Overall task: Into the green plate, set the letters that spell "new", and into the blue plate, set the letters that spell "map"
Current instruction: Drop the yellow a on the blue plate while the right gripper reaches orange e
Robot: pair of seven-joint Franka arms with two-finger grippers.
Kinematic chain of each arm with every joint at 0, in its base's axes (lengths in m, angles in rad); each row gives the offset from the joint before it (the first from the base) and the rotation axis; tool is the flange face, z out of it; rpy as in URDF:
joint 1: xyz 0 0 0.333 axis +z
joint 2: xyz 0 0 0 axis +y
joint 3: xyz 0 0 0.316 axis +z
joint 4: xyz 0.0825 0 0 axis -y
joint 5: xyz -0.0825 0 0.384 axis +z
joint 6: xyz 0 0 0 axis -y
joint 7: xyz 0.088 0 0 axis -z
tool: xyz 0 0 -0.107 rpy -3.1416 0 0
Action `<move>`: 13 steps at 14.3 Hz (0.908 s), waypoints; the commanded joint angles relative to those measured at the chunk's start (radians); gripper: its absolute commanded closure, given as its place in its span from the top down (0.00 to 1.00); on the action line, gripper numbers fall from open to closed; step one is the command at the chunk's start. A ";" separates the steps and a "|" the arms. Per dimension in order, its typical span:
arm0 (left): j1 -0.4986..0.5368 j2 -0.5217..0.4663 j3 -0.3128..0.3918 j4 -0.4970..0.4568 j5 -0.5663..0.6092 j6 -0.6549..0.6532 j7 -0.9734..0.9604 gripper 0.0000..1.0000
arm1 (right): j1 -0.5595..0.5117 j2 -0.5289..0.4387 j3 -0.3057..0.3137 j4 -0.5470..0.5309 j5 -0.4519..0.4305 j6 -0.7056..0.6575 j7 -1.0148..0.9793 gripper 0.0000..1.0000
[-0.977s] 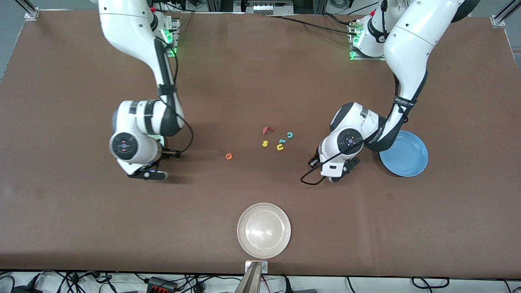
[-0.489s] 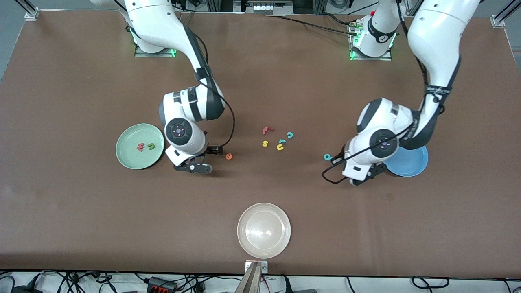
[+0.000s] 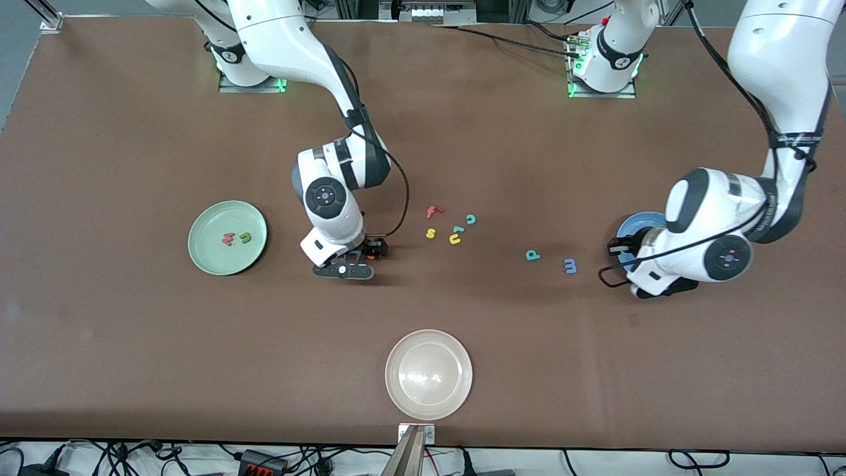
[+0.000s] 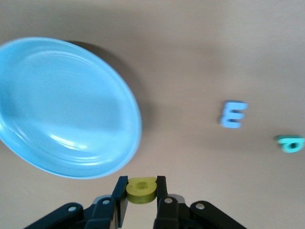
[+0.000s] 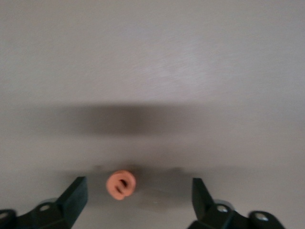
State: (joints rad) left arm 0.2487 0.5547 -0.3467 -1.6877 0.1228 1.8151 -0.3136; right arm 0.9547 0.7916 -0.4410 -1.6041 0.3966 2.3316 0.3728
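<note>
Even overhead light filled the room; soft shadows pooled under both arms, glare shone on the beige plate [image 3: 428,374], and the right wrist view was blurred throughout

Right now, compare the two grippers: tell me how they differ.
The left gripper is shut on the yellow "a"; the right gripper is open and holds nothing. The left one is beside the blue plate; the right one straddles the orange "e", which lies on the table. Both are black and two-fingered.
</note>
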 commanded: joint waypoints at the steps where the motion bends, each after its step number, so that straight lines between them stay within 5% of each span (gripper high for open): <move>1: 0.062 -0.029 -0.014 -0.055 0.018 0.027 0.143 0.17 | 0.015 0.023 0.007 0.016 -0.002 0.017 -0.032 0.84; 4: 0.098 -0.027 -0.012 -0.093 0.018 0.105 0.191 0.23 | 0.015 0.038 0.008 0.018 -0.001 0.020 -0.071 0.78; 6: 0.099 -0.030 -0.017 -0.092 0.017 0.101 0.173 0.78 | 0.021 0.043 0.008 0.020 -0.001 0.020 -0.100 0.74; 7: 0.099 -0.038 -0.018 -0.092 0.017 0.092 0.166 0.95 | 0.021 0.043 0.010 0.020 -0.001 0.020 -0.106 0.72; 13: 0.089 -0.068 -0.070 -0.084 0.015 0.049 0.092 1.00 | 0.033 0.046 0.010 0.020 0.001 0.018 -0.114 0.51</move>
State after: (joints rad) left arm 0.3361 0.5215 -0.3801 -1.7525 0.1228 1.8784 -0.1635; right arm 0.9852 0.8237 -0.4307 -1.6035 0.3957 2.3477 0.2749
